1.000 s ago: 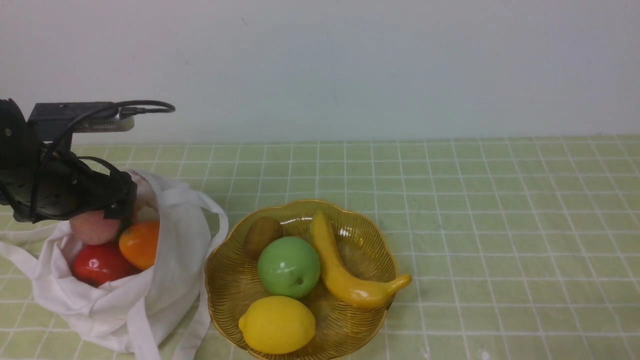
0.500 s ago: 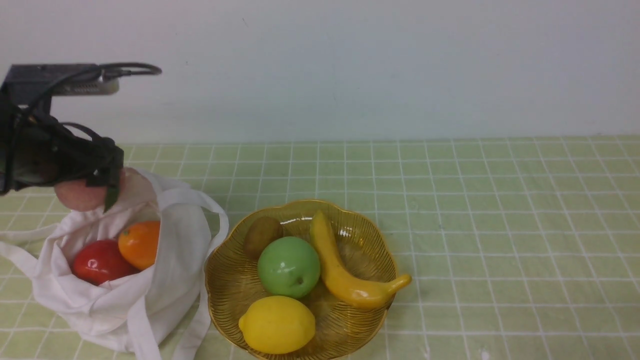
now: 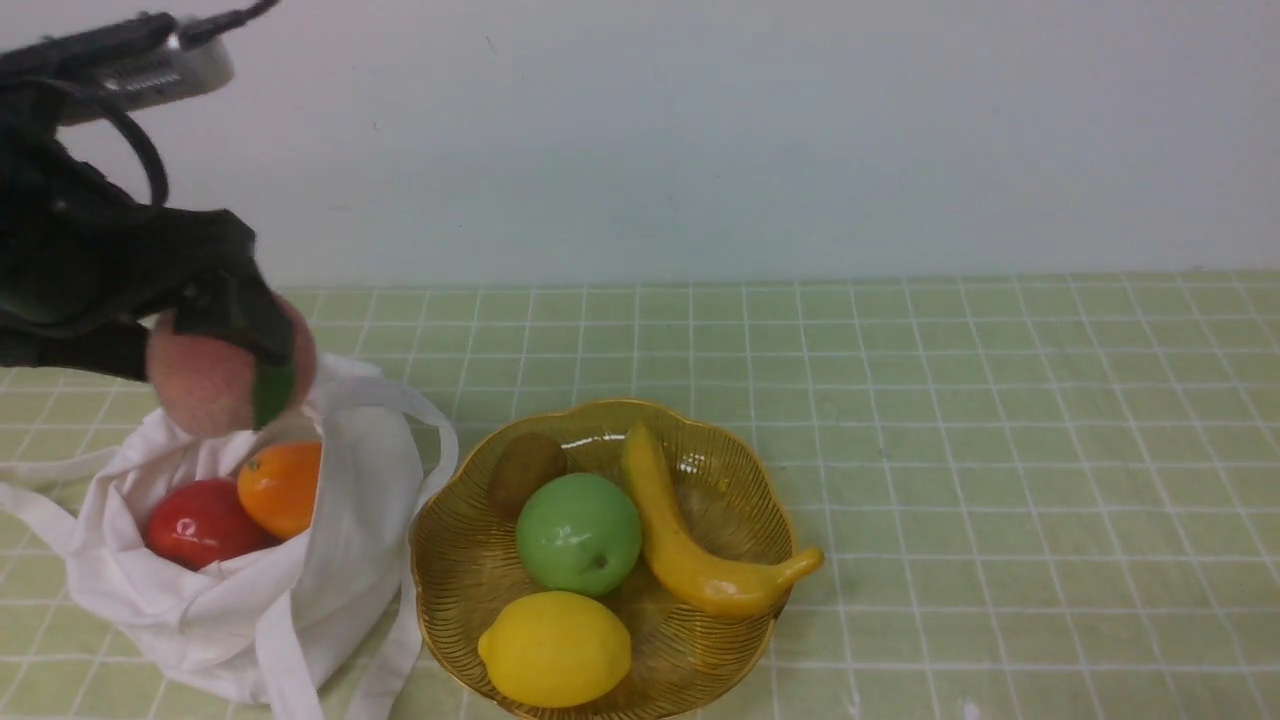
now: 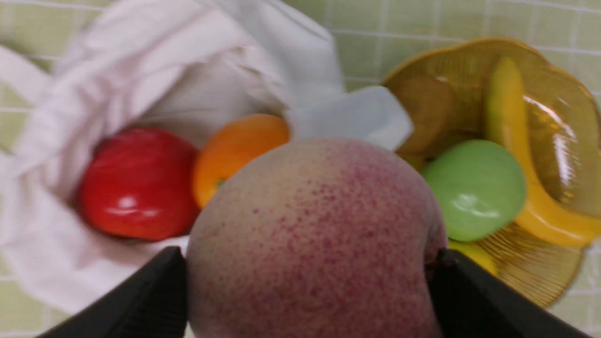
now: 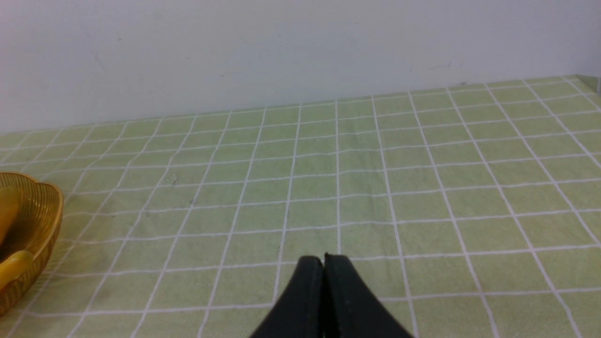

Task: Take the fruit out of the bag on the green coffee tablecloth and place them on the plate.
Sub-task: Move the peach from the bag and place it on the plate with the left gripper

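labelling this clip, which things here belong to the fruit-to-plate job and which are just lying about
Job: peach, red apple, orange, bag, plate.
Lying about: green apple, lemon, banana, kiwi, all already on the plate.

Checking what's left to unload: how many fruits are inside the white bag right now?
2: the red apple and the orange beside it, both in the open mouth of the bag. Folds may hide more.

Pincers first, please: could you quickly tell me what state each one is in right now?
Left pincer: closed on the peach.
Right pincer: closed, holding nothing.
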You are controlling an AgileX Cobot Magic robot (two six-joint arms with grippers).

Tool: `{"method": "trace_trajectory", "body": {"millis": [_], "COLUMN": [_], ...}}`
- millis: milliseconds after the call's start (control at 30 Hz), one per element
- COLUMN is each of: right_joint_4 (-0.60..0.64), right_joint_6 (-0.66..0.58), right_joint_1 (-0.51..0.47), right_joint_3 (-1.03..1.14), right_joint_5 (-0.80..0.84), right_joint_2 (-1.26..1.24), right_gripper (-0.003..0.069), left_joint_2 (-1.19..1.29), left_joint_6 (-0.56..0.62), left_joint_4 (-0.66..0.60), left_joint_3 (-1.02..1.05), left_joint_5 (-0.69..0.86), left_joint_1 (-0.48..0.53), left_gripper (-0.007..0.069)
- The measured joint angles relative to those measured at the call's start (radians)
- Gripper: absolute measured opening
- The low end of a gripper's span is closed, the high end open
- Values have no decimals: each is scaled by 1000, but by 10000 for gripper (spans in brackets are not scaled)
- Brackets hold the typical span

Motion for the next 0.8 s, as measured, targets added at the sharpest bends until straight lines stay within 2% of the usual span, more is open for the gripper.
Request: {"method": "trace_trajectory", "body": {"millis": [133,300,500,800], "right_joint_4": [0,0,0,0], "right_joint_6": [0,0,0,0], "right_joint_1": [0,0,0,0], "right_joint_3": [0,0,0,0], "right_joint_5": [0,0,0,0], "right_joint_2": [0,0,0,0], "right_gripper": [-15,-15,-15,-15], "left_joint_2": [73,175,272,373], "left_joint_6": [92,118,117,101], "left_joint_4": [-108,-98,-23,-91], "left_joint_3": [30,34,34,34], "left_joint_5": [-17,-41,-75,-122], "left_joint_1": [-111,-218,-258,-265], "left_gripper": [598,598,598,598]}}
